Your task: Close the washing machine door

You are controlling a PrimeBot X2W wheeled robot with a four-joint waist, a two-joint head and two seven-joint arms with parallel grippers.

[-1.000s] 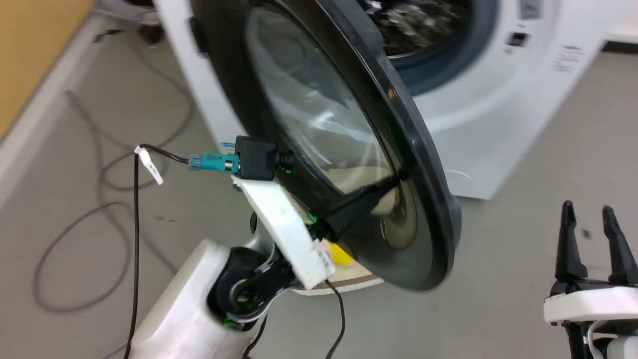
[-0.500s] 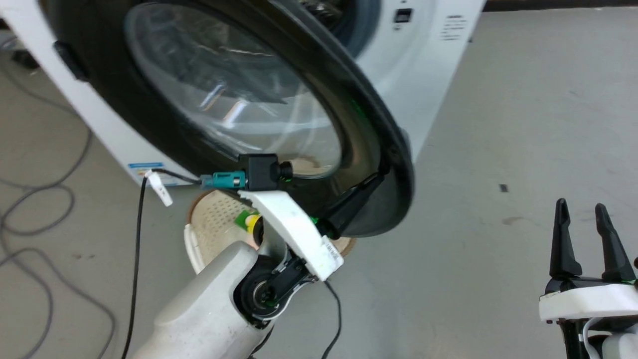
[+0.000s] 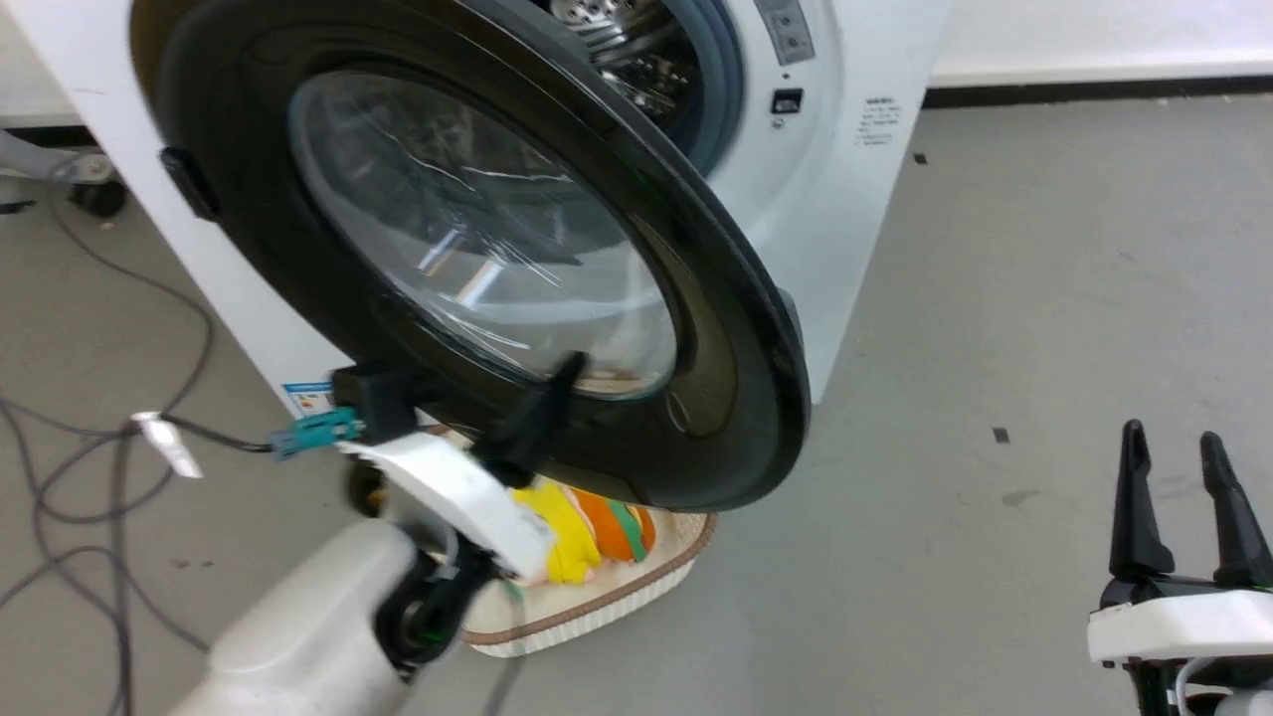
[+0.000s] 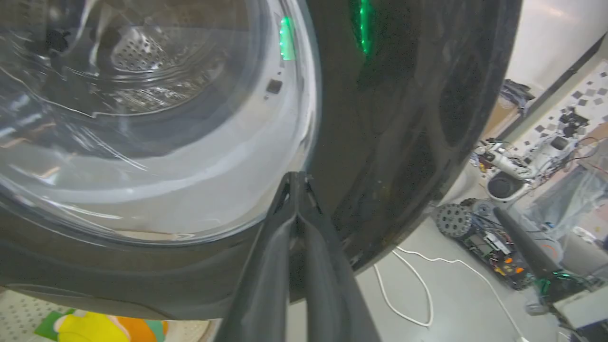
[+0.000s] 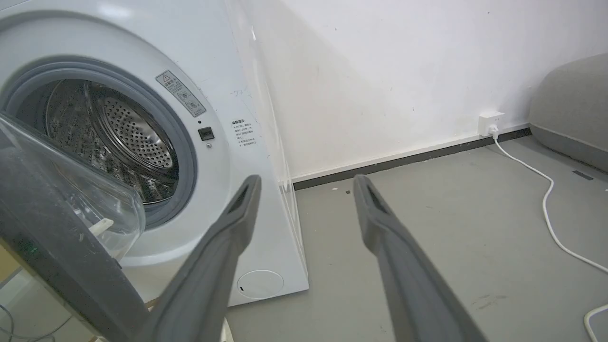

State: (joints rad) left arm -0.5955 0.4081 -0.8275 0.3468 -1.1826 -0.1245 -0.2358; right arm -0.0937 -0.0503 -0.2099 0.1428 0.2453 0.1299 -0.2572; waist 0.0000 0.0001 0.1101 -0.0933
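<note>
- The washing machine (image 3: 875,199), a white front-loader, stood beyond both tools; its steel drum and grey-blue gasket showed past the free edge of the door, up and to the left of the right tool's fingers in the right wrist view.
- The washing machine door (image 3: 741,398), a glossy black disc with a bulging clear glass centre, stood part-way open, swung out from the machine's front directly ahead of the left tool and well to the left of the right tool.
- A cream perforated basket (image 3: 597,607) sat on the grey floor beneath the door's lower rim, just under and beside the left tool's wrist, with yellow and orange cloth (image 3: 587,532) lying in it.
- The left tool (image 3: 569,366) was pinched fully narrow, empty, its joined tips seemingly laid against the door where the glass met the black rim.
- The right tool (image 3: 1174,443) stood wide, holding nothing, fingers up, well apart from door and machine.
- Grey cables (image 3: 60,477) trailed over the floor to the left of the left tool.
</note>
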